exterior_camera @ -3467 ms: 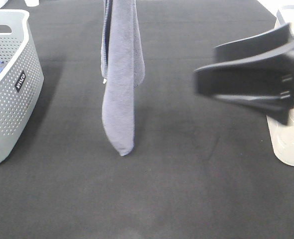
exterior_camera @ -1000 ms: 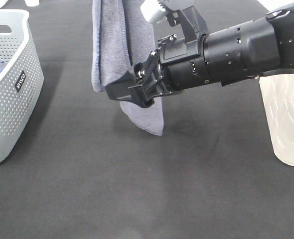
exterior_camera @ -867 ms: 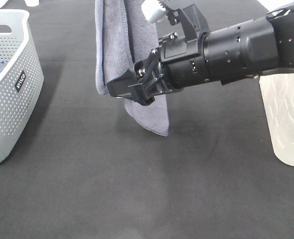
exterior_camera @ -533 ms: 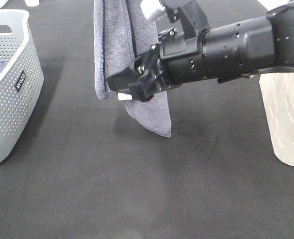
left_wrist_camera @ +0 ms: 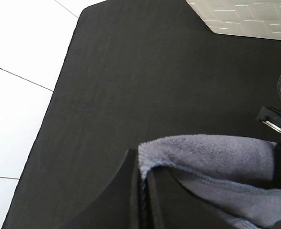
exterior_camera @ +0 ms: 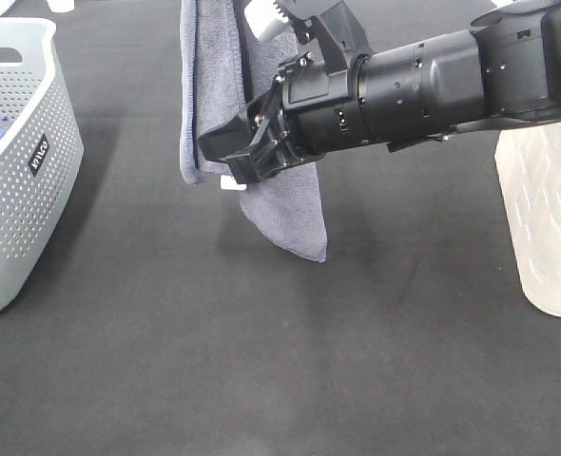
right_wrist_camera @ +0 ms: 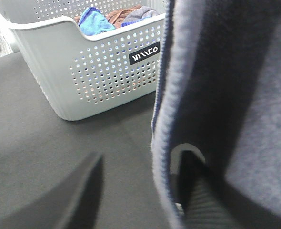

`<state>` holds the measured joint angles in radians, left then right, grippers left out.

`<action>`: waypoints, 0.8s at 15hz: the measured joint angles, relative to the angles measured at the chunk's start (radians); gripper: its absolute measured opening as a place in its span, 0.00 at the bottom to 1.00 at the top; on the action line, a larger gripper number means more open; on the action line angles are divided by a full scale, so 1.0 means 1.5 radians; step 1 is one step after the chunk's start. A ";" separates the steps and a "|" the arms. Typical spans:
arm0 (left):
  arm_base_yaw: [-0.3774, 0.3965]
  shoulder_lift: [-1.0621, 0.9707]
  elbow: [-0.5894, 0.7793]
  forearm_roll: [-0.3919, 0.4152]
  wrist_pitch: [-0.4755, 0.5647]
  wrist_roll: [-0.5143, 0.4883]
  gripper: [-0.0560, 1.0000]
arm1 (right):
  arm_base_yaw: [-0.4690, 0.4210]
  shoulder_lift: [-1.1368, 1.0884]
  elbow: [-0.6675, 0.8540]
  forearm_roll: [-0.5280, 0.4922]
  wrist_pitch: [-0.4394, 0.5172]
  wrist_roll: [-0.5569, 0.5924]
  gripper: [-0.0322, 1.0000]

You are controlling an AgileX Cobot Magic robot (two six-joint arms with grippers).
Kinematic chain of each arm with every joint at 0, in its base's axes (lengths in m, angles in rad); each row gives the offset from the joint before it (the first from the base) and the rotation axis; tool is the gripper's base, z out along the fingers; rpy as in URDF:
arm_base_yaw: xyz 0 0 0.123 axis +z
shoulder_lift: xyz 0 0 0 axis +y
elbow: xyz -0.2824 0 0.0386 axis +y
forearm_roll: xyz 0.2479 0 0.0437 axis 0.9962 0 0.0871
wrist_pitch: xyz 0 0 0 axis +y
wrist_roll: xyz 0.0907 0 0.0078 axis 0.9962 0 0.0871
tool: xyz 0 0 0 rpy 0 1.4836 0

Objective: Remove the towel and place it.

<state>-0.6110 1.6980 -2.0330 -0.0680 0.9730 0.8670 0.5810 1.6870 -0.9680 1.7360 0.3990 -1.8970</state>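
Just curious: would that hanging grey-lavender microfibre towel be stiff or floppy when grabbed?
Probably floppy: the grey-lavender microfibre towel hangs in limp folds. Likely light, since a pinch by the left gripper on one edge seems to carry it. Its fuzzy pile probably resists slipping.

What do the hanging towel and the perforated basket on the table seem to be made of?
Towel: soft, microfibre-like cloth, matt grey-lavender, judging by its fuzzy nap, stitched hem and limp drape. Basket: probably moulded plastic, smooth pale grey, with a stiff wall and even rows of holes.

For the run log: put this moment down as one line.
left tool: shut on towel | right tool: open, astride towel's hanging edge
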 joint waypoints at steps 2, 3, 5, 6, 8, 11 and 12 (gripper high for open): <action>0.000 0.000 0.000 0.000 0.000 0.000 0.05 | 0.000 0.000 0.011 0.000 0.000 0.022 0.34; 0.000 0.000 0.000 0.000 0.000 0.000 0.05 | 0.000 0.000 0.012 0.000 0.000 0.029 0.32; 0.000 0.000 0.000 0.000 0.000 0.000 0.05 | 0.000 0.000 0.012 -0.002 0.000 0.060 0.19; 0.000 0.000 0.000 0.000 0.000 0.000 0.05 | 0.000 0.000 0.012 -0.007 0.000 0.066 0.11; 0.000 0.001 -0.001 0.001 0.000 0.000 0.05 | 0.000 0.000 0.012 -0.021 0.001 0.082 0.04; 0.000 0.013 -0.001 0.005 0.000 0.000 0.05 | 0.000 -0.021 0.013 -0.191 0.027 0.263 0.03; 0.000 0.015 -0.001 0.005 0.001 0.000 0.05 | 0.000 -0.034 0.013 -0.261 0.032 0.343 0.03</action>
<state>-0.6110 1.7200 -2.0350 -0.0610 0.9740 0.8670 0.5810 1.6360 -0.9480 1.3440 0.4470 -1.3830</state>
